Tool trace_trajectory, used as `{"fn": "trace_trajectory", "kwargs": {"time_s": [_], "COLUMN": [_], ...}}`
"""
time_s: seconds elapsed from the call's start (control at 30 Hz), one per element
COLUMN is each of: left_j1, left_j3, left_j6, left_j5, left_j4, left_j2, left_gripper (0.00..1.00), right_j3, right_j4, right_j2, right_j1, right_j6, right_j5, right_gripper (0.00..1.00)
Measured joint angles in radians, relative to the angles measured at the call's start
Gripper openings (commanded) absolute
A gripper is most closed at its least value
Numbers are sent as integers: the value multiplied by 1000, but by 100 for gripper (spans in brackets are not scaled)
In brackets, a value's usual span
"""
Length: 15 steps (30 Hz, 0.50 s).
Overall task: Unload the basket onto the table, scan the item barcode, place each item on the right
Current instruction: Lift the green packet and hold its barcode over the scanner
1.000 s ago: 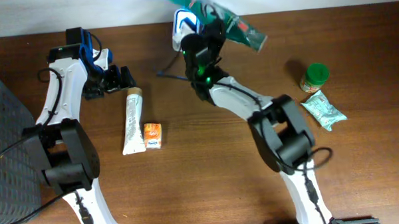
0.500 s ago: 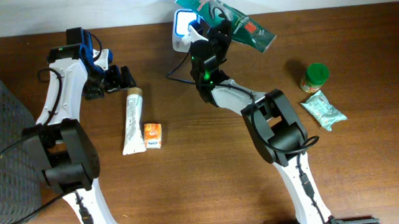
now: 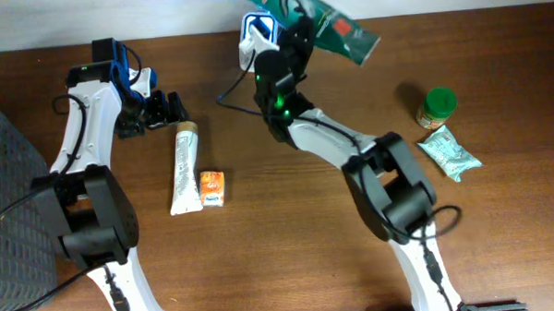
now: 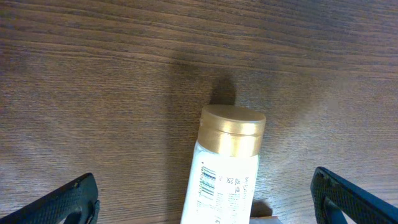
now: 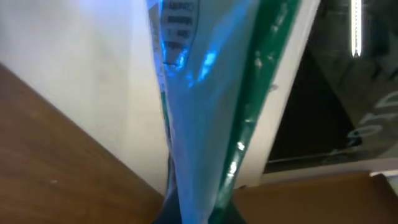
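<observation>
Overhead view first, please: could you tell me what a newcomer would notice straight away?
The green bag, pinched in the shut right end effector, is held up at the far edge of the table, lit blue beside a glowing white device. Next, the open left end effector sits at the gold-capped end of a white tube lying on the left.

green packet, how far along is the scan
Done: the right tool has the green packet lifted off the table. In hand: it holds the packet at the scanner, blue light on the film; whether it has read, I cannot tell. Left: the tube, below the open left tool, the orange box, jar and pale pouch lie on the table.
</observation>
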Motion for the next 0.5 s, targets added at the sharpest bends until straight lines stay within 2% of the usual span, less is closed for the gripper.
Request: {"fn": "trace_trajectory", "kwargs": {"time_s": [0.03,0.07,0.1,0.13,0.27,0.4,0.43,0.5], "left_j1": [0,0,0,0,0,0,0,0], "left_j3": [0,0,0,0,0,0,0,0], "left_j6": [0,0,0,0,0,0,0,0], "left_j5": [0,0,0,0,0,0,0,1], "left_j4": [0,0,0,-1,-1,1,-1,-2], "left_j2": [0,0,0,0,0,0,0,0], "left_gripper": [99,99,99,99,99,99,99,99], "right_j3": [3,11,12,11,2,2,11,13], "right_j4": [-74,-268,-330,-463,-760,-969,-1078,-1239], "right_j2": [-30,-72,-80,-91,-196,-445,-584,-683], "right_j1": [0,0,0,1,3,-2,-13,-63], "right_j6": [11,102,132,229,529,816,930,1103], "right_j5": [1,-6,-10,-39,-193,-349,-437,-563], "right_gripper": [4,4,4,4,4,4,4,4]}}
